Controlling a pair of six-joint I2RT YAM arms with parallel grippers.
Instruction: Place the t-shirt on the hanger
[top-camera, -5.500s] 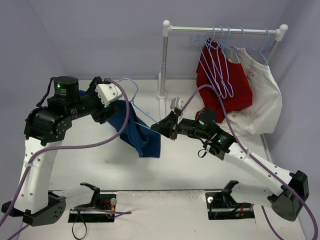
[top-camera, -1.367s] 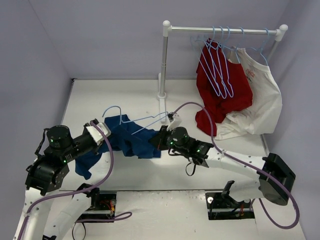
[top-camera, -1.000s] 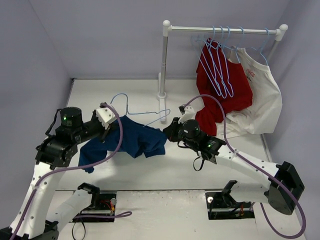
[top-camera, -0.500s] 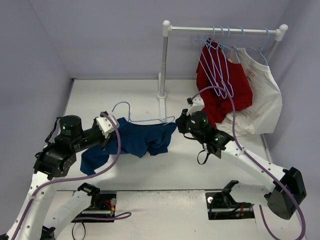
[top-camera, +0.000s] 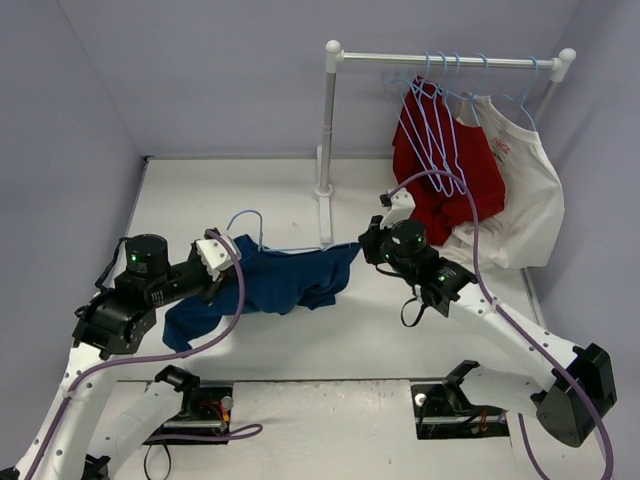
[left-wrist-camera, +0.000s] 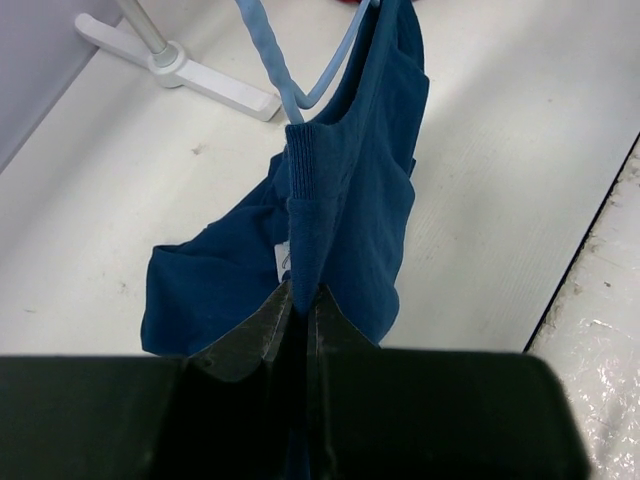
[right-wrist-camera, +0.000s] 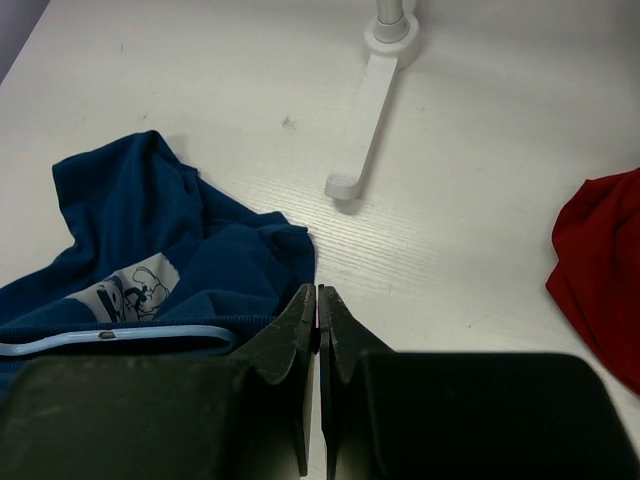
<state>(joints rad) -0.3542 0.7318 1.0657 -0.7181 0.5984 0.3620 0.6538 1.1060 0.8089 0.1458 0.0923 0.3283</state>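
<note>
Only the left wrist view shows the left end effector (left-wrist-camera: 303, 295) clenched on the ribbed collar of the t-shirt (left-wrist-camera: 350, 200). Only the right wrist view shows the print on the pale label (right-wrist-camera: 130, 290). It also shows the right end effector (right-wrist-camera: 318, 298) clenched on the shirt's edge, a corner of the hanger (right-wrist-camera: 150, 333) just beside it. From above, the shirt spans between both, over the surface (top-camera: 300, 340), left of the rack post (top-camera: 328, 130). Since a second ago it has been drawn straighter, nearer the post's foot.
</note>
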